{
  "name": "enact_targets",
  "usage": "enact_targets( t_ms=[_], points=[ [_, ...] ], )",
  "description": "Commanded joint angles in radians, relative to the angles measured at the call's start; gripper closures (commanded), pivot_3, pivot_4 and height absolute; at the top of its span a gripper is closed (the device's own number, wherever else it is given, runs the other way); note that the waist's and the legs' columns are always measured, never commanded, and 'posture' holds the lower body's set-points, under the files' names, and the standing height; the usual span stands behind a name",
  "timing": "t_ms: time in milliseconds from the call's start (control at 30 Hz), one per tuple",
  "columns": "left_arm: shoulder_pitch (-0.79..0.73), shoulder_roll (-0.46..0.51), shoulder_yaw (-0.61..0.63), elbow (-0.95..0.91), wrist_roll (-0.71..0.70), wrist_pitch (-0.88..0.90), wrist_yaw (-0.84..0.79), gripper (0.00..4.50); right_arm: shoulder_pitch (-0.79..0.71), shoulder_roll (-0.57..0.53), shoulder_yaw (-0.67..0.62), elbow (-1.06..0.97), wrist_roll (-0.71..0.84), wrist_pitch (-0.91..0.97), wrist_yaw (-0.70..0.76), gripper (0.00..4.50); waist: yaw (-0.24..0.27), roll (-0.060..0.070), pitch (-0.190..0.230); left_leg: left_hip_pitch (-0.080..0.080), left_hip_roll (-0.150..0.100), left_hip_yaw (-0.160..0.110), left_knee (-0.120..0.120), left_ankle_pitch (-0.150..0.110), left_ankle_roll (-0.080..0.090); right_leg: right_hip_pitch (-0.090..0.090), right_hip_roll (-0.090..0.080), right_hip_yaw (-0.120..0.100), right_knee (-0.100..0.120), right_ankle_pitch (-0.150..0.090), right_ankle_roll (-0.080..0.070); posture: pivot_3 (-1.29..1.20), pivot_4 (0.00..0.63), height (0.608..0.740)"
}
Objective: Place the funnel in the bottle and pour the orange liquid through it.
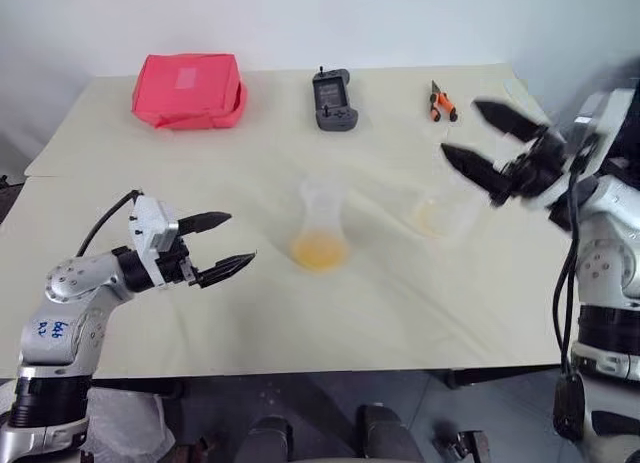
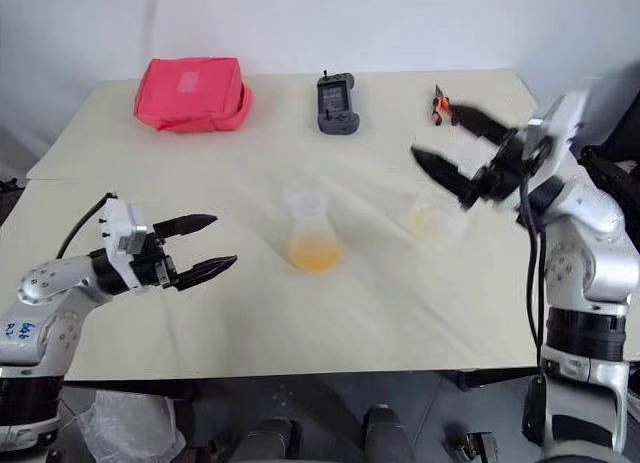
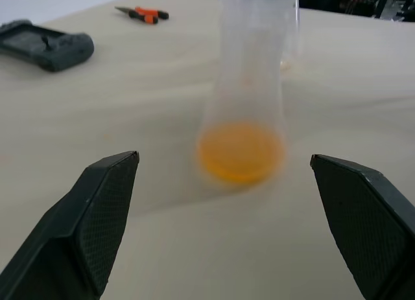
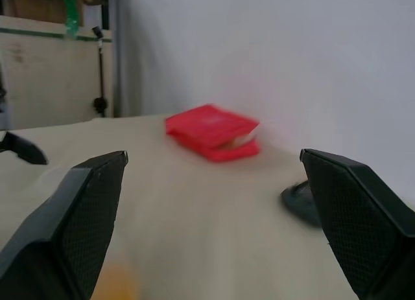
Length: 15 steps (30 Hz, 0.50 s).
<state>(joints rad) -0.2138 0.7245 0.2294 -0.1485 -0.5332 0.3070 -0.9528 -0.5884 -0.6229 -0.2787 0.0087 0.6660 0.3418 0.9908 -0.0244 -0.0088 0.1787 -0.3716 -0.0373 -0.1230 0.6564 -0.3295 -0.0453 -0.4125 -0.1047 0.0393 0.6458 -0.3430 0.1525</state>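
So the bottle (image 1: 320, 233) stands upright mid-frame with the orange liquid (image 1: 319, 251) already pooled in its base. The left gripper (image 1: 222, 247), wide open and empty, sits lower left and looks nearer. The right gripper (image 1: 478, 141), also spread and empty, hovers upper right above the cup (image 1: 440, 213).

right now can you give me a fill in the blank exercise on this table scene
1. The orange liquid sits at the bottom of the clear plastic ____ with the wide base and narrow neck.
2. The red fabric pouch lies at the far ____ corner of the cream table.
3. The dark grey handheld device lies between the pouch and the orange-handled ____.
4. The fingers of the left gripper and right gripper are ____.

Missing words: bottle; left; pliers; open
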Motion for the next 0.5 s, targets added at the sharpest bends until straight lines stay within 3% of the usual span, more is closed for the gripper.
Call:
enact_targets(
  t_ms=[33,200,500],
  points=[
    [0.118,0.028,0.083,-0.038,0.038,-0.081,-0.015,0.00,0.184,-0.054,0.050,-0.116,-0.031,-0.072,0.155,0.04,0.002,0.000,0.000,0.000,0.000,-0.001,-0.001,0.000,0.000,0.000,0.000,-0.001,-0.001,0.000,0.000,0.00,0.150,0.740],
    [0.252,0.000,0.108,-0.109,0.052,-0.110,0.026,0.00,0.362,-0.097,0.098,-0.051,-0.154,-0.268,0.296,0.04,0.004,0.000,0.000,0.000,-0.001,0.000,-0.006,-0.001,0.002,0.000,-0.002,-0.003,-0.005,0.000,0.000,0.00,0.150,0.740],
    [0.365,-0.063,0.146,-0.240,0.032,-0.089,0.129,0.00,0.371,-0.061,0.043,0.012,-0.141,-0.329,0.236,0.04,0.000,0.000,0.000,0.003,-0.002,0.005,-0.004,0.001,0.005,0.004,-0.005,-0.005,-0.007,0.001,0.000,0.00,0.150,0.740]
  ],
)
